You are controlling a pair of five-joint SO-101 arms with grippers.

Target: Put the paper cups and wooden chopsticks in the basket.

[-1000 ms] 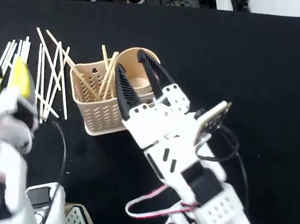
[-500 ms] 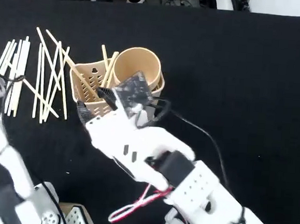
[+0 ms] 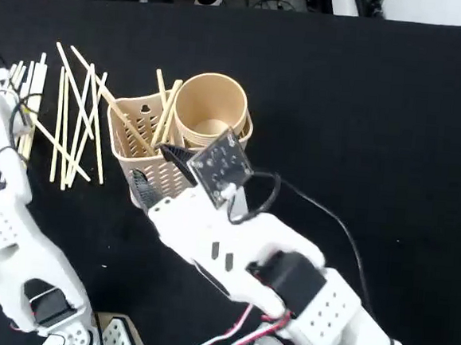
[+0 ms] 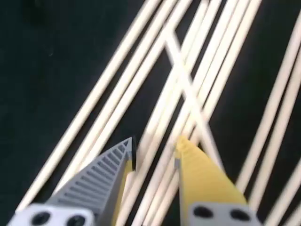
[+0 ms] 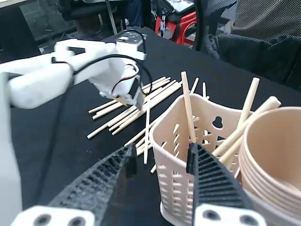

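A beige perforated plastic basket stands on the black table, holding a stack of tan paper cups at one end and a few wooden chopsticks leaning beside them. The black right gripper sits close against the basket's near side, partly open with nothing in it. Off to the side, the grey-and-yellow left gripper is low over the loose pale chopsticks on the table, parted with several sticks running between its tips.
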